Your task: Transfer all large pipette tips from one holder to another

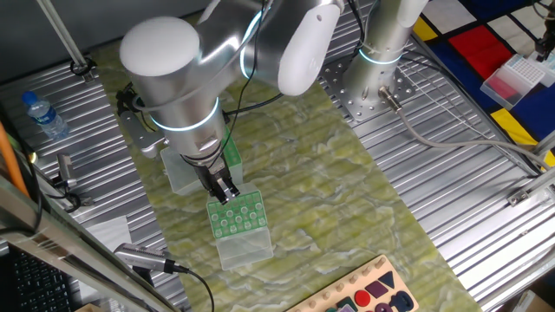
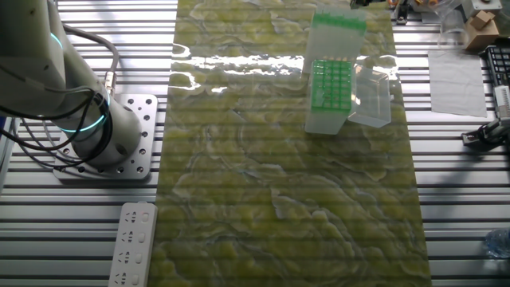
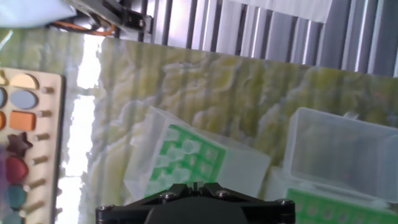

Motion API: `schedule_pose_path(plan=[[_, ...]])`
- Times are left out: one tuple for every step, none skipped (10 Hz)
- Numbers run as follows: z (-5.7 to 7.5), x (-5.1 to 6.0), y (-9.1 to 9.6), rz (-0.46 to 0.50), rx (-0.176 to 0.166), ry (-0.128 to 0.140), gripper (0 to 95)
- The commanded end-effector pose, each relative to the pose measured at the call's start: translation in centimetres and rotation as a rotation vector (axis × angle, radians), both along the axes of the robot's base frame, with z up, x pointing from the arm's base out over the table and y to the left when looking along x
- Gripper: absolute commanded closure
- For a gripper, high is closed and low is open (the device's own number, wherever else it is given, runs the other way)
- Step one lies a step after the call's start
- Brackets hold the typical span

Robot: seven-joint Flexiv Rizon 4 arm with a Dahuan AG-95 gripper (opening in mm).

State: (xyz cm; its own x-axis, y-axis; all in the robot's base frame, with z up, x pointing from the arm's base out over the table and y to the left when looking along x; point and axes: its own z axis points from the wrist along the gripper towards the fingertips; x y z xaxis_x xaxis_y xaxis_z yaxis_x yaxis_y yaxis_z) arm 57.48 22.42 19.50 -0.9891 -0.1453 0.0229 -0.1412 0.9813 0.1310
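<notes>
Green rack near: we saw a green rack [image 1: 237, 214] sitting in a clear plastic box on the mottled yellow-green mat [image 1: 338, 199], its top dotted with rows of pale round tips [image 1: 232, 219]; we could not count them.
Green rack far: a second green rack [image 1: 231, 156] lay just behind the first, mostly hidden by the arm in that view; in the other fixed view it stood as a tall clear box with a green top [image 2: 338, 22] behind the lower rack [image 2: 330, 86].
Large pipette tips: the large pipette tips showed in the hand view as whitish circles in the green grid [image 3: 180, 163] of the nearer box.
Clear lids: a hinged clear lid [image 2: 370, 100] lay open beside the lower rack; in the hand view the same clear lid [image 3: 339, 152] showed beside the second green grid [image 3: 329, 208].
Gripper: the gripper [image 1: 225, 190] hung over the back edge of the near rack; we could not tell how far apart its fingers were, nor whether a tip was between them.
Other things: a wooden shape puzzle [image 3: 22, 134] lay at the mat's edge, and a water bottle [image 1: 43, 115] on the ribbed metal table [image 1: 451, 173].
</notes>
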Motion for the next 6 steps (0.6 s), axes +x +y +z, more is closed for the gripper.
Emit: schedule_pose_path(plan=[[-0.5, 0.2, -0.1, 0.011, 0.012, -0.015, 95.0], [-0.8, 0.2, -0.3, 0.016, 0.016, -0.025, 95.0], [-1.0, 0.3, -0.3, 0.015, 0.02, -0.029, 95.0], [-1.2, 0.3, -0.3, 0.014, 0.02, -0.03, 95.0], [-1.3, 0.3, -0.3, 0.013, 0.021, -0.034, 95.0], [-1.6, 0.3, -0.2, 0.01, 0.022, -0.037, 95.0]])
